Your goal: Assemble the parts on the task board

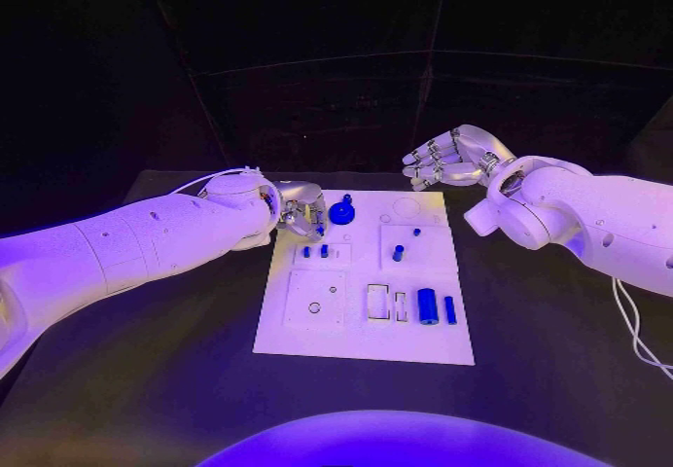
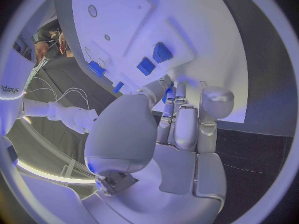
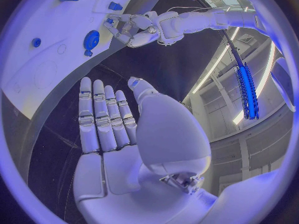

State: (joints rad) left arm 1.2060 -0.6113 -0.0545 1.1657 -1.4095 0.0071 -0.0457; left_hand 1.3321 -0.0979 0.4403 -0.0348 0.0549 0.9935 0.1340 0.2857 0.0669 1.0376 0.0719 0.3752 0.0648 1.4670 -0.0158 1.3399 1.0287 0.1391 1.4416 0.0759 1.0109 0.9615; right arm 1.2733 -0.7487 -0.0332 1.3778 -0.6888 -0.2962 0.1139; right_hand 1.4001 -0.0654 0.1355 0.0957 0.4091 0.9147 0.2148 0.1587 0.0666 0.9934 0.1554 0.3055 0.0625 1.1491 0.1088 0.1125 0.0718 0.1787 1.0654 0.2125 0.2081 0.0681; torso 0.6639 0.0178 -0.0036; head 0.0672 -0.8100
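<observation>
Left hand (image 1: 298,209) sat at the task board (image 1: 365,336) far-left edge, fingers (image 2: 179,115) curled down toward a small blue part (image 1: 318,204) there. Couldn't tell whether it was actually pinched or just touched; the wrist view had the fingertips covering it. The round blue knob part (image 1: 342,214) stood just beside those fingers, board-inward, upright. Left hand was clearly the nearer one.

Right hand (image 1: 451,156) hovered off the board's far-right corner, above the desk (image 1: 140,389), fingers (image 3: 102,117) side by side and slightly curled, holding nothing.

Other parts: two small pegs (image 1: 314,251) and one peg (image 1: 399,253) mid-board, standing upright; two long cylinders (image 1: 437,305) lying near the right edge, long axis running toward the robot.

Surface was flat dark desk with room on all sides of the board. My read: next move depended on the left fingers, not the right.
</observation>
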